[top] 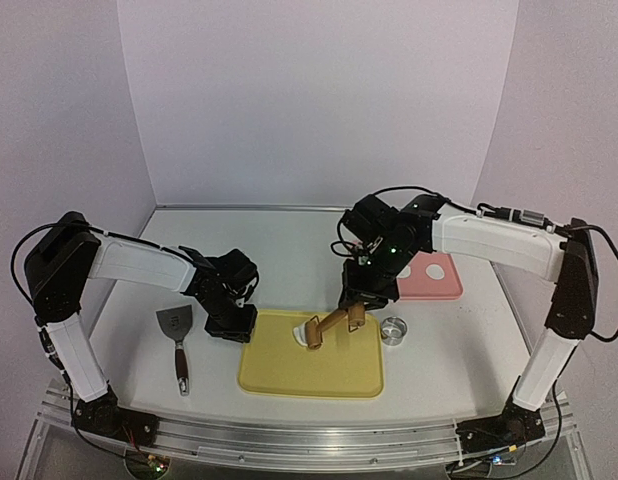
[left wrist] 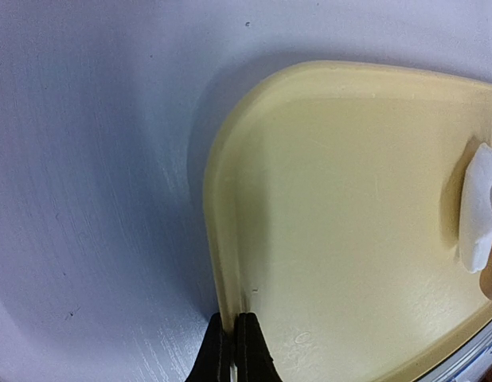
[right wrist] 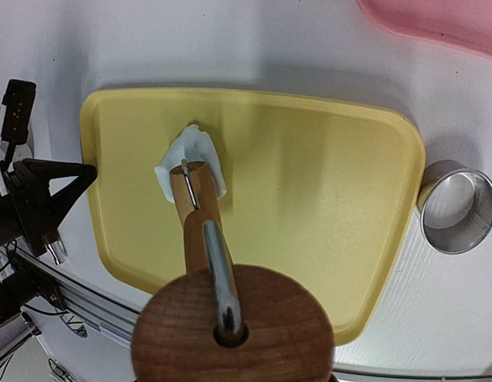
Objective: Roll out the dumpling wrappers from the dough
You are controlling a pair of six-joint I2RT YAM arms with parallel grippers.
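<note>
Grips one end of a brown wooden rolling pin with the right gripper, pin tilted, far end resting on an irregular white dough piece in the left half of a flat yellow plastic tray. Left gripper closed on the tray's left rim. Small round white dumpling wrappers on a pink plate beyond the tray's far right corner. Shiny metal ring cutter just beside the tray's right edge. Dark-handled metal spatula left of the tray.

light: even, soft | shadows: faint | wrist views: fisheye, edges perhaps blurred
</note>
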